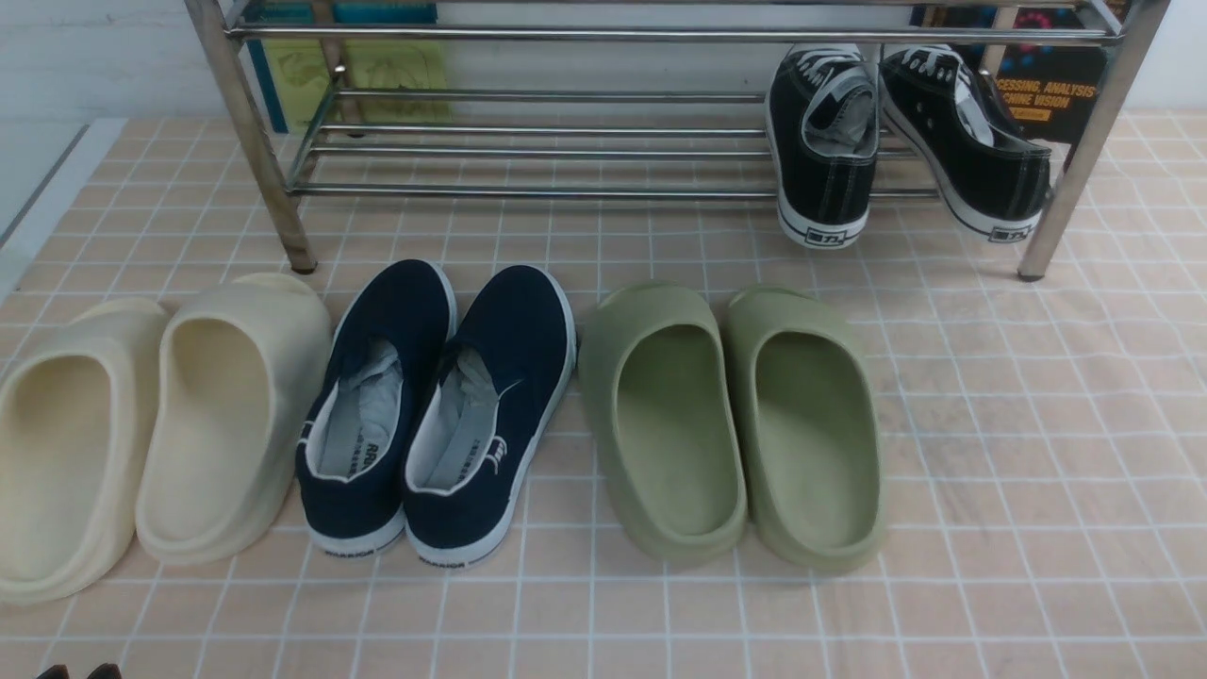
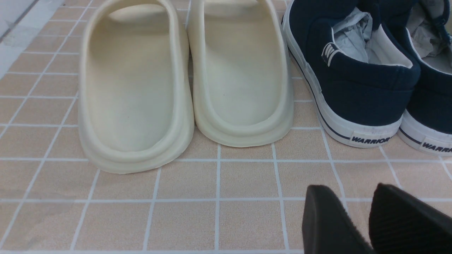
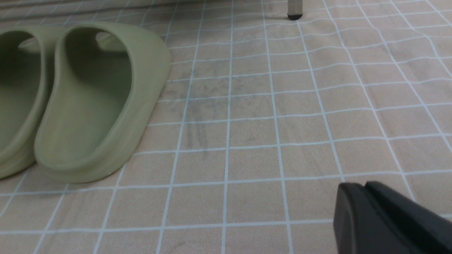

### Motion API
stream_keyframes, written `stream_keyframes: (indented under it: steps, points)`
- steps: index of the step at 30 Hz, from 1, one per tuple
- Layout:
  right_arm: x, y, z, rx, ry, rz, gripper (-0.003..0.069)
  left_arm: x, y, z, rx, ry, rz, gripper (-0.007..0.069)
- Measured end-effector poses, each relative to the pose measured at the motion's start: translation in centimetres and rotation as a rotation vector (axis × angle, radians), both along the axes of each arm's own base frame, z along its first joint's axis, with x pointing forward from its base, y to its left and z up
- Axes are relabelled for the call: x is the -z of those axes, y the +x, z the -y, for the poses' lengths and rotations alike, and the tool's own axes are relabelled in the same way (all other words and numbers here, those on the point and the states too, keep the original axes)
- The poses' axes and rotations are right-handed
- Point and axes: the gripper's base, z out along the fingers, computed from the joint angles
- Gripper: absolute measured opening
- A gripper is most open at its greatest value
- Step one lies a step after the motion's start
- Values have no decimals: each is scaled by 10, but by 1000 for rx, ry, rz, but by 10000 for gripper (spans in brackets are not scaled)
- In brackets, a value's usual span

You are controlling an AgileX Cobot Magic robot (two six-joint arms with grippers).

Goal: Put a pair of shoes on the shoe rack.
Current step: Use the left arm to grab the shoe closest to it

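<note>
The pair of shoes, navy canvas slip-ons with white soles, stands side by side on the tiled mat: left shoe (image 1: 377, 405), right shoe (image 1: 495, 401), heels toward me. The left wrist view shows their heels (image 2: 356, 88) right of the cream slides. The chrome shoe rack (image 1: 528, 193) stands behind them, and one of its legs (image 3: 295, 7) shows in the right wrist view. My left gripper (image 2: 349, 195) is open and empty, low over the mat short of the left navy heel; its tips (image 1: 77, 671) peek in at the front view's lower edge. My right gripper (image 3: 356, 188) is shut on nothing over bare mat.
Cream foam slides (image 1: 151, 434) lie left of the navy pair, olive slides (image 1: 735, 424) right of it. Black lace-up sneakers (image 1: 896, 141) sit on the rack's lower shelf at its right end. Books (image 1: 377, 66) lean behind the rack.
</note>
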Motion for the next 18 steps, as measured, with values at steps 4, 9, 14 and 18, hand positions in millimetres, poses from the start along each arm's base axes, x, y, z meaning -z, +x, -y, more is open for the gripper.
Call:
stream_keyframes:
  steps: [4,9,14,18]
  points:
    - [0,0,0,0,0,0,61,0,0,0,0,4,0,240]
    - [0,0,0,0,0,0,69,0,0,-1,-2,23,2,240]
    - [0,0,0,0,0,0,69,0,0,-1,-2,26,2,240]
    - [0,0,0,0,0,0,72,0,0,-1,-2,26,3,240]
